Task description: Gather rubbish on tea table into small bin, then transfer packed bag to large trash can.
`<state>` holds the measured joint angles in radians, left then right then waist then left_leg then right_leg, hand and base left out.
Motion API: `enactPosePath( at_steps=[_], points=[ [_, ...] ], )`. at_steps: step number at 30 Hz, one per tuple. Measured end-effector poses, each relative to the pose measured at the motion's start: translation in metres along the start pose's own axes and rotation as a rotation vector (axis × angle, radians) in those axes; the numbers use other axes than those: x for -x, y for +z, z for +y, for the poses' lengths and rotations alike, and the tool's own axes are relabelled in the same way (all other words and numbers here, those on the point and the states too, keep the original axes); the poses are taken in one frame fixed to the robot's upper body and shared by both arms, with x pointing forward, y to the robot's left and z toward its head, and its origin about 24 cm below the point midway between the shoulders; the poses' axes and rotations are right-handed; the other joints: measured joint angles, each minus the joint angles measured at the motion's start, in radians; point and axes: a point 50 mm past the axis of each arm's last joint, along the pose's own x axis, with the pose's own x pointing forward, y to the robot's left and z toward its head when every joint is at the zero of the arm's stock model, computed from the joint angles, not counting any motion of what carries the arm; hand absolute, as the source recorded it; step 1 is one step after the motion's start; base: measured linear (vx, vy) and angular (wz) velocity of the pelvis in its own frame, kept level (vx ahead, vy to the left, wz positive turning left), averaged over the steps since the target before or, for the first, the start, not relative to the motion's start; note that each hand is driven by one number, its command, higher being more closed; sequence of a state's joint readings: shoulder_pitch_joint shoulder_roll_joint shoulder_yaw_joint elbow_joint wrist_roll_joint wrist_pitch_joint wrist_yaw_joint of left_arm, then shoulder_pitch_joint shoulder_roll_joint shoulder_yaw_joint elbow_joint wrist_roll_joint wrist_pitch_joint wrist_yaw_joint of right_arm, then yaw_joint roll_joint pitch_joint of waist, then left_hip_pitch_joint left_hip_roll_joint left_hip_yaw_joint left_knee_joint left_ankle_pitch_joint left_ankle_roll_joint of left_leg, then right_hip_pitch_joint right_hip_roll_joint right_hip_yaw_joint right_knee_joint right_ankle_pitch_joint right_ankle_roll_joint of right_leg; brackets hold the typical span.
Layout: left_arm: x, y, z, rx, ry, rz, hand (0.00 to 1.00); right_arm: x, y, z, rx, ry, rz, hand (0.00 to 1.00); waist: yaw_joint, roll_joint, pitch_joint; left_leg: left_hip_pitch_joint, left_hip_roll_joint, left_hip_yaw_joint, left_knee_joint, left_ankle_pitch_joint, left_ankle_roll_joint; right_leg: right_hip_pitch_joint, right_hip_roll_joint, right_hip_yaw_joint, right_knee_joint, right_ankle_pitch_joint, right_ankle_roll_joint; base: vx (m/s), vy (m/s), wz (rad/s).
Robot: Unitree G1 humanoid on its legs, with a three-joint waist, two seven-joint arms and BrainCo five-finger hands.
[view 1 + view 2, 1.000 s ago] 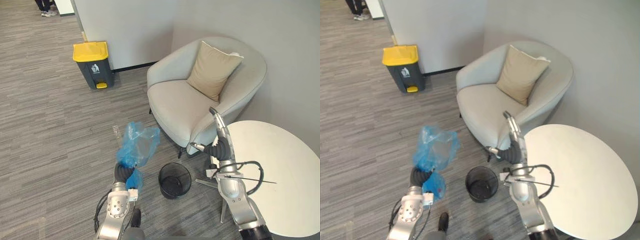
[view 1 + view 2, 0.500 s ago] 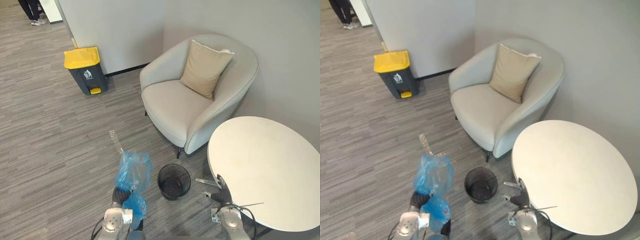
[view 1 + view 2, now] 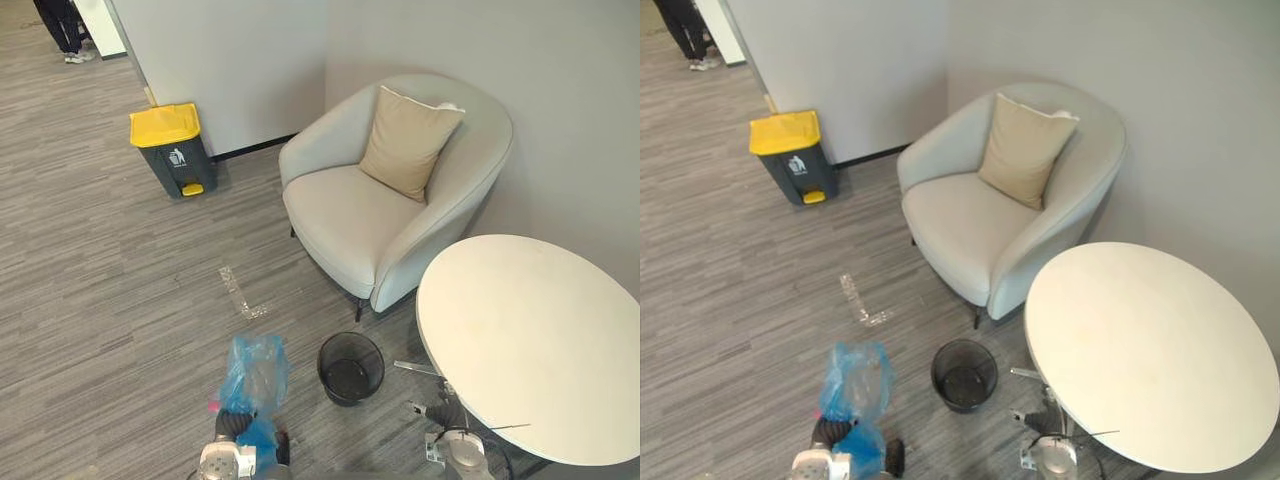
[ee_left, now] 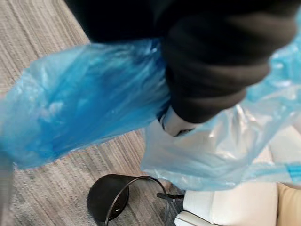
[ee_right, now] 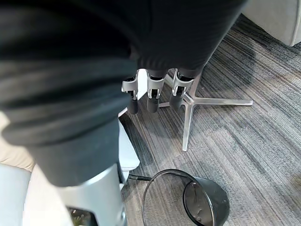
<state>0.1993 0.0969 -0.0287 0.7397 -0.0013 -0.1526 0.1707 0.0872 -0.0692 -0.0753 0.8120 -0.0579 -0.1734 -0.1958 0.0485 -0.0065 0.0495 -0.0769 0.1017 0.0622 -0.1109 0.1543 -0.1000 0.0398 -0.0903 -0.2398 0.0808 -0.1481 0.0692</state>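
Blue bag [image 3: 255, 372]: lower left of frame, bunched over left hand [image 4: 207, 66], grip cannot be told | black bin [image 3: 350, 368]: lower centre, upright on floor | right hand [image 5: 151, 92]: lower right beside white table [image 3: 540, 340], fingers straight, empty

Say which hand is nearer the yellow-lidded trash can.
Left. From the trash can, the left hand at the blue bag comes before the black bin, the right hand after it.
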Motion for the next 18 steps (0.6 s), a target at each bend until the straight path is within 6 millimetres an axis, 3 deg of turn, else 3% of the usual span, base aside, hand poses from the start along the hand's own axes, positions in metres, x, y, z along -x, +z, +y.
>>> enactPosePath(
  at_steps=[9, 13, 16, 17, 18],
  points=[
    [-0.002, -0.008, -0.001, -0.01, -0.003, 0.047, 1.0, 0.001, -0.01, 0.006, 0.007, 0.014, 0.058, 0.0, -0.003, -0.008, 0.014, 0.013, -0.017, -0.033, 0.0, -0.006, 0.003, 0.041, -0.009, -0.035, -0.013, -0.006, 0.005, 0.02, -0.003, 0.11],
    [-0.005, -0.001, -0.004, -0.003, -0.008, 0.03, 1.0, -0.002, -0.009, 0.003, 0.023, 0.005, 0.07, 0.0, -0.012, 0.005, 0.04, -0.047, -0.033, -0.089, 0.006, 0.016, 0.01, -0.002, -0.022, -0.099, 0.034, -0.032, 0.008, -0.03, -0.002, 0.51],
    [-0.009, 0.019, -0.009, 0.026, -0.017, -0.042, 1.0, -0.011, 0.006, -0.003, 0.034, -0.02, 0.028, 0.0, -0.011, 0.013, 0.084, -0.146, -0.067, -0.127, 0.011, 0.099, 0.036, -0.072, -0.052, -0.185, 0.117, -0.055, 0.008, -0.04, 0.022, 0.95],
    [-0.01, 0.023, -0.009, 0.033, -0.017, -0.06, 1.0, -0.014, 0.012, -0.002, 0.03, -0.023, 0.013, 0.0, -0.011, 0.006, 0.092, -0.171, -0.086, -0.115, 0.013, 0.147, 0.057, -0.089, -0.065, -0.195, 0.14, -0.056, 0.004, -0.1, 0.066, 1.02],
    [-0.009, 0.03, -0.017, 0.039, -0.041, -0.086, 1.0, -0.018, 0.021, -0.005, 0.027, -0.042, -0.006, 0.0, -0.014, 0.02, 0.112, -0.182, -0.091, -0.094, 0.008, 0.207, 0.089, -0.126, -0.066, -0.19, 0.197, -0.068, -0.02, -0.22, 0.09, 1.37]
  ],
)
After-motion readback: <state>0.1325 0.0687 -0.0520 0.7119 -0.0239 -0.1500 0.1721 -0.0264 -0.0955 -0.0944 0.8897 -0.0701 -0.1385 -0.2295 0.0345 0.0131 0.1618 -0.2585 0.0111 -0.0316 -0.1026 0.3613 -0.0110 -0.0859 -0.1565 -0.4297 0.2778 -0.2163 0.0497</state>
